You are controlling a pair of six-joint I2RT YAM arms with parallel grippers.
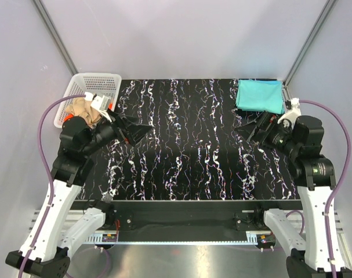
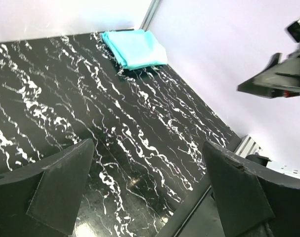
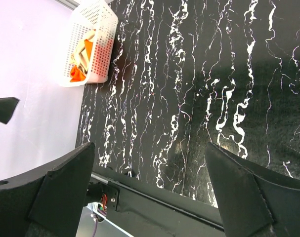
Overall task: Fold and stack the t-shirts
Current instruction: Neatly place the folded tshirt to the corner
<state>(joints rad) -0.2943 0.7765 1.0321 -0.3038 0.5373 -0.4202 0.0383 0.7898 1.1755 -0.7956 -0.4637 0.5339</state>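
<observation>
A folded mint-teal t-shirt point(image 1: 260, 95) lies at the table's far right corner; it also shows in the left wrist view point(image 2: 136, 48). A tan t-shirt point(image 1: 84, 110) sits crumpled in the white basket, and the right wrist view shows an orange one point(image 3: 79, 69) there too. My left gripper point(image 1: 135, 131) is open and empty above the table's left side, next to the basket. My right gripper point(image 1: 254, 128) is open and empty above the right side, just in front of the folded shirt. No sky-blue shirt is in view.
The white lattice basket point(image 1: 106, 81) stands at the far left corner, partly off the black marbled table point(image 1: 187, 145). Grey walls close in on three sides. The table's near edge has a metal rail point(image 1: 181, 238).
</observation>
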